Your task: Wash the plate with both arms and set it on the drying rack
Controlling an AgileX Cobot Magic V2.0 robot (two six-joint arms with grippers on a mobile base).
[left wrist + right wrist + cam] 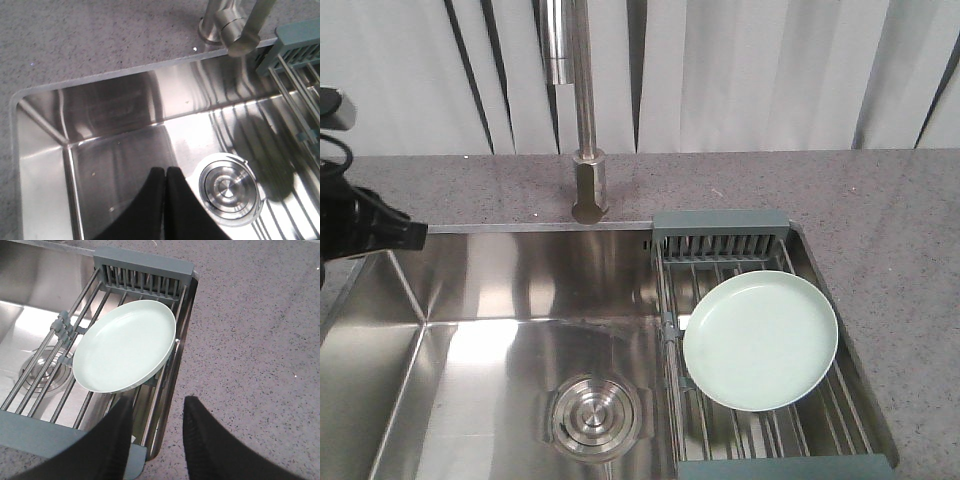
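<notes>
**Plate on the rack, right gripper nearest**

Plainly, the biggest thing around me is the speckled grey worktop (910, 230), and sunk into it is the steel sink (510, 290) with its round drain (596, 418) in the floor and the tall tap (586, 110) standing behind the back edge. Across the right end of the sink sits the drying rack (720, 232), steel bars in a grey-green frame, slotted section at the far end.

The plate (126, 345) lies on those bars, face up and slightly tilted, one edge close to the rack's right rail. It is round, so no axis favours one approach over another; what matters is which edge I can reach.

From my right wrist view, my right gripper (157, 427) hangs just past the near right corner of the rack, over the seam between rack and worktop, fingers apart and holding nothing. The plate lies ahead of it and a little to the left, its near rim close by. That makes my right arm clearly the nearer one.

My left gripper (166, 186) hovers over the left end of the sink basin, fingers pressed together and empty. The rack only shows at the far right of its view, well apart.

I judge either the plate is yet to be lifted for washing, or the job is already finished; I cannot tell which.
</notes>
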